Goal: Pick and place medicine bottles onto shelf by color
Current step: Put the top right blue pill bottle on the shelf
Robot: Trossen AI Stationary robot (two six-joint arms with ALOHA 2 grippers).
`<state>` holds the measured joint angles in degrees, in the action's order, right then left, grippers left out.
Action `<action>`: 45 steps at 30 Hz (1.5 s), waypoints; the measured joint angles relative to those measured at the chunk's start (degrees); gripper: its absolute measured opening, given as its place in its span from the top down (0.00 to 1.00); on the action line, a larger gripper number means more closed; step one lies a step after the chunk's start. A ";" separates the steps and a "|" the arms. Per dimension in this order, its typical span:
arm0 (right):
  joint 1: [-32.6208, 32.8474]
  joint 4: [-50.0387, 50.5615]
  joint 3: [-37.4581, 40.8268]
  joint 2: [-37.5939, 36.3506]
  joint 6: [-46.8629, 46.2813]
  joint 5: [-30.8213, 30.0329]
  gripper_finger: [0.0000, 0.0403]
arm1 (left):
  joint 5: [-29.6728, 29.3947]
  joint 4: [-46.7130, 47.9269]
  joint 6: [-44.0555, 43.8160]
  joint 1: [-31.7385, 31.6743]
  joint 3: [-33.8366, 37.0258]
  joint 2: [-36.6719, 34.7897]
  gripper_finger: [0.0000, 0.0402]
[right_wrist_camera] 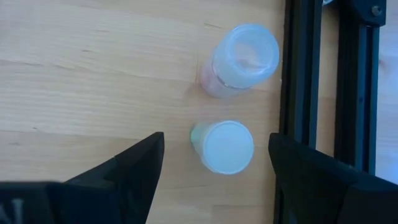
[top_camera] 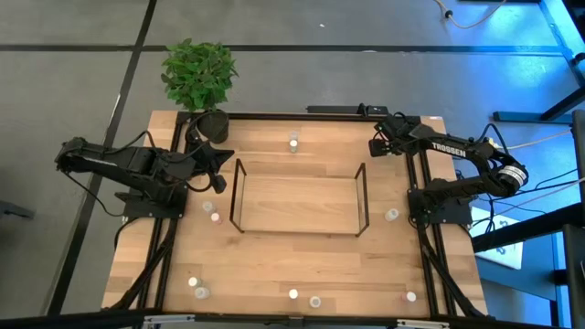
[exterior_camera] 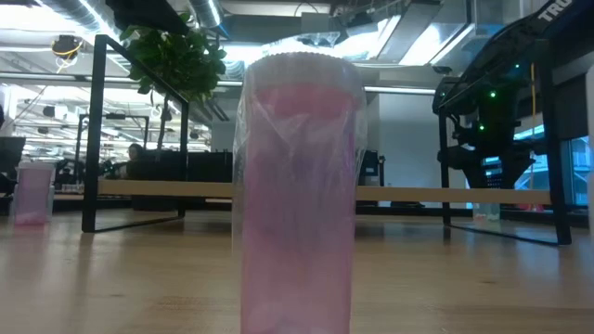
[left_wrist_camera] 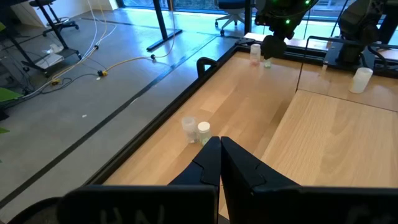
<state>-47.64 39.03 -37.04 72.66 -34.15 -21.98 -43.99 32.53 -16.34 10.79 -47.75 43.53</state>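
Observation:
My right gripper (right_wrist_camera: 216,142) hangs open over the table's far right corner (top_camera: 377,143), pointing steeply down. Its fingers stand on either side of a green medicine bottle (right_wrist_camera: 221,146) with a white cap, which stands upright on the table untouched. A pink bottle (right_wrist_camera: 239,59) stands just beyond it. My left gripper (left_wrist_camera: 221,146) is shut on nothing, raised over the table's left side (top_camera: 222,157). Past it stand two bottles (left_wrist_camera: 196,130). The shelf (top_camera: 297,196), black rods on a wooden board, sits mid-table.
More bottles stand scattered: two behind the shelf (top_camera: 293,142), two at its left (top_camera: 212,212), one at its right (top_camera: 392,216), several along the near edge (top_camera: 292,294). A pink one (exterior_camera: 299,195) fills the low view. A potted plant (top_camera: 199,78) stands far left; black frame rails (right_wrist_camera: 298,74) run beside my right gripper.

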 joint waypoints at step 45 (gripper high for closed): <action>-1.32 -5.34 2.82 -0.04 4.61 -0.44 0.49 | 0.00 0.00 0.00 0.00 0.00 0.02 1.00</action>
<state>-48.96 33.69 -34.22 72.62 -29.54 -22.42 -43.99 32.53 -16.33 10.79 -47.75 43.55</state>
